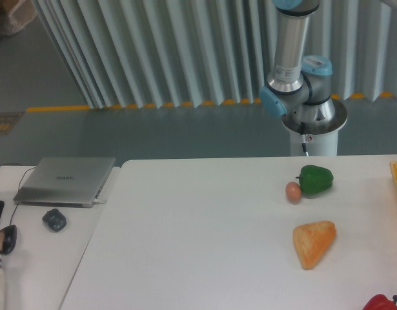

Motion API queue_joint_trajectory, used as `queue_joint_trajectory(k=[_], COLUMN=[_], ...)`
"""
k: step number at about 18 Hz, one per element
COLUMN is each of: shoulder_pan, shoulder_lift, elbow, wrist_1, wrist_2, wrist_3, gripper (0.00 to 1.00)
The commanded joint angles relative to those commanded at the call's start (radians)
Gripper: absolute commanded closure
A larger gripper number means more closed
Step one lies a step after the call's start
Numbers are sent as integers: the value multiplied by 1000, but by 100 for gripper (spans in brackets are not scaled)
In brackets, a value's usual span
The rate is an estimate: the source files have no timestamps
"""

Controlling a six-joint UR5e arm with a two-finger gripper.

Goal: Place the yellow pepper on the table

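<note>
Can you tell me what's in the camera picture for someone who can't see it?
A white table holds a green pepper touching a small brown egg, an orange bread wedge, and a red pepper at the bottom edge. The robot arm stands behind; its gripper is out of view. A closed laptop sits on the left desk.

1. The table (pixel 204 245) was seen to be plain white, without pattern.
2. A glossy green was shown by the bell pepper (pixel 315 179), and a brownish orange by the egg (pixel 293 191) touching it.
3. The bread wedge (pixel 313 242) was coloured orange-tan.
4. A red pepper (pixel 381 303) with a dark stem was cut by the frame edge.
5. The arm (pixel 295 71) was finished in silver with light blue joint caps.
6. The laptop (pixel 66 181) was silver-grey; the mouse (pixel 6 237) was black.
7. The floor line (pixel 121 106) was painted yellow.
</note>
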Motion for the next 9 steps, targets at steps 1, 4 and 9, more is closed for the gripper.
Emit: queue_joint_trajectory(k=[1, 4, 9], shoulder_pan=[5, 0, 0], shoulder_lift=[-14, -49, -80], elbow=[8, 12, 14], wrist_1=[17, 32, 114], wrist_2=[-2, -2, -2], wrist_3=[2, 0, -3], gripper=[0, 0, 0])
